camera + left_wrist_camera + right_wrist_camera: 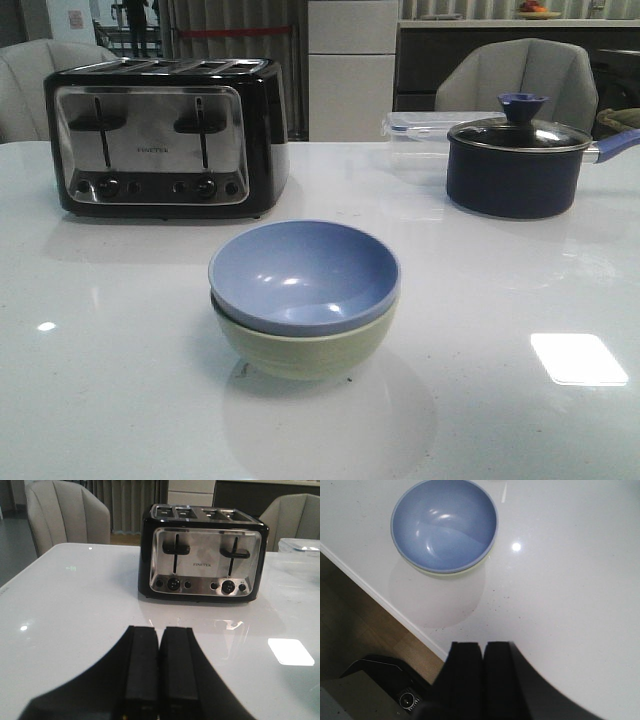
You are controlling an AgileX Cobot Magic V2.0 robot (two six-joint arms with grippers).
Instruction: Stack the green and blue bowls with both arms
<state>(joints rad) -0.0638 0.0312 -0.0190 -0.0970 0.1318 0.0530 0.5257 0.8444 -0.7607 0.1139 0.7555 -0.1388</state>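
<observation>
The blue bowl sits nested inside the green bowl on the white worktop, near the middle of its front edge, so the stack looks already made. The blue rim rides slightly tilted above the green one and is not fully level.

Both bowls look light, rigid and somewhat glossy, probably plastic or melamine, so they should not crack easily but could slide on the glossy worktop if nudged from the side. The green wall looks smooth, with no ribbing for grip. The exposed rim is the natural place to pinch, one finger inside and one outside, if the blue bowl needs reseating.

The left tool has its fingers pressed together with nothing between them, and it faces the four-slot toaster toward the back left corner. The right tool is likewise closed and empty, hanging over the front edge of the worktop, well apart from the bowls.

Only the front view shows the green bowl's full side and the navy lidded pot; the clear container toward the back right corner also shows in the left wrist view. The right wrist view alone looks straight down into the blue bowl, with just a sliver of green showing beneath. The left wrist view shows no bowl at all.
</observation>
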